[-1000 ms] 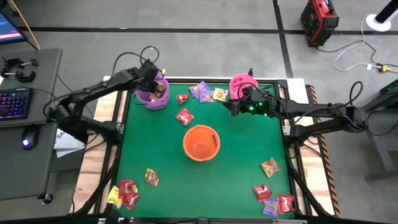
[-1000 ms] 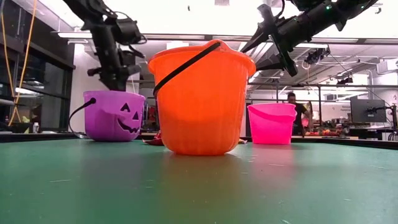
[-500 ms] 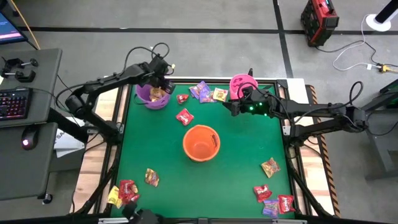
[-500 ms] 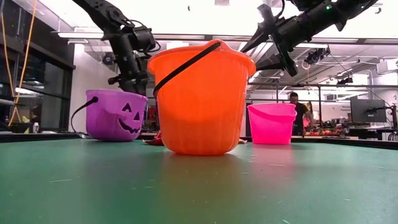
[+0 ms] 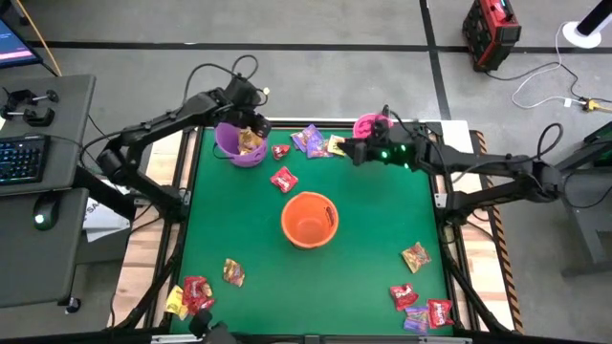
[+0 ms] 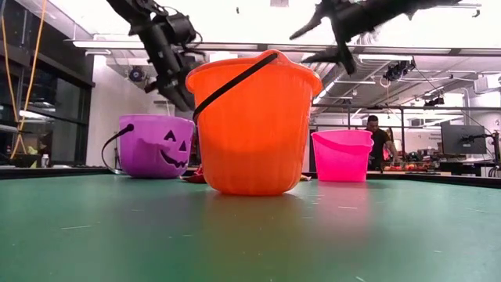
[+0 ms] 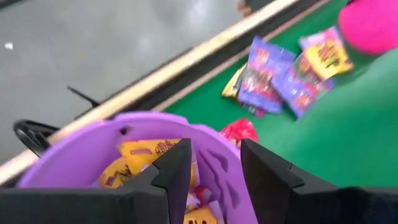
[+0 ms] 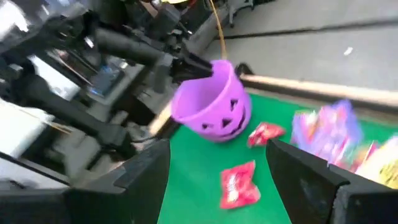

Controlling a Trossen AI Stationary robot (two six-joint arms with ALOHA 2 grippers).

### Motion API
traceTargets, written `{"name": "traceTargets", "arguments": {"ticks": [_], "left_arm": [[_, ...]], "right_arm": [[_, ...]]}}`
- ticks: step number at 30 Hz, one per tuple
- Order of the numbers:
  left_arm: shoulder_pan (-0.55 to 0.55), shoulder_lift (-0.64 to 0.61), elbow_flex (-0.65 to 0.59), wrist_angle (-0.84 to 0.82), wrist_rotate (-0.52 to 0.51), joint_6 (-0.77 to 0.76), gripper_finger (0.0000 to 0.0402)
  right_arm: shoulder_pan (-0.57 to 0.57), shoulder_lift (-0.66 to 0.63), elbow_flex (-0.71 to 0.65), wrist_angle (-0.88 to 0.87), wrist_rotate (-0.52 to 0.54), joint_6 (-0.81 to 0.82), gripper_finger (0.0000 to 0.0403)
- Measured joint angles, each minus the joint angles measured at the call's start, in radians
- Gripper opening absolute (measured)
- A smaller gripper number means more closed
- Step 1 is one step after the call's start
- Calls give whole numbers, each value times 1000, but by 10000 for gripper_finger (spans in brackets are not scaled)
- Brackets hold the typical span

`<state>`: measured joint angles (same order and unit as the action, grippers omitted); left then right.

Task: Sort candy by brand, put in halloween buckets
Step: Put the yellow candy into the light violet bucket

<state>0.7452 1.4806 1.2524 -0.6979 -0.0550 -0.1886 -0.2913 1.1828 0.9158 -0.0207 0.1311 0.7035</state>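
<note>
The purple bucket [image 5: 234, 151] [image 6: 156, 145] stands upright at the table's far left, with yellow and gold packets [image 7: 143, 155] inside. My left gripper [image 5: 253, 129] [image 7: 214, 171] is part open above its rim. My right gripper [image 5: 346, 151] [image 8: 217, 180] hangs open in the air beside the pink bucket [image 5: 366, 124] [image 6: 342, 155], touching nothing. The orange bucket [image 5: 309, 220] [image 6: 254, 125] stands upright mid-table. Purple and yellow packets [image 5: 314, 141] and two red ones [image 5: 283, 178] lie near the far edge. My left gripper holds nothing, above the purple bucket's rim [image 7: 217, 168] on the side toward the table's middle. Both fingers are above the bucket's rim. The fingers come from above, slanting down. The bucket stands upright, its base on the table.
More packets lie at the near-left corner [image 5: 191, 296] [image 5: 232, 272] and the near-right corner [image 5: 415, 256] [image 5: 421, 308]. Green mat shows bare between the orange bucket and the near edge. A person [image 6: 374, 133] stands in the room far behind the table.
My left gripper has risen and moved toward the table's right, and the purple bucket has slid a little to the right with it. My right gripper has lifted and moved toward the far-left, away from the pink bucket's front.
</note>
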Motion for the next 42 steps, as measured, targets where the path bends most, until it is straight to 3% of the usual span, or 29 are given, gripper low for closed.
{"name": "traceTargets", "arguments": {"ticks": [4,13,20,27,38,42], "left_arm": [[0,-85,2,6,0,-1,131],[0,-278,2,16,0,-1,131],[0,-352,2,16,0,-26,131],[0,-361,2,15,0,-46,131],[0,-361,2,15,0,-45,131],[0,-361,2,15,0,-45,131]], "right_arm": [[-61,165,249,-294,-3,-164,259],[-227,676,857,-979,-90,-487,259],[-248,1000,1204,-1243,-71,-678,259],[-250,1194,1354,-1414,2,-776,259],[-246,1303,1361,-1488,30,-902,259],[-240,1327,1361,-1479,96,-934,259]]}}
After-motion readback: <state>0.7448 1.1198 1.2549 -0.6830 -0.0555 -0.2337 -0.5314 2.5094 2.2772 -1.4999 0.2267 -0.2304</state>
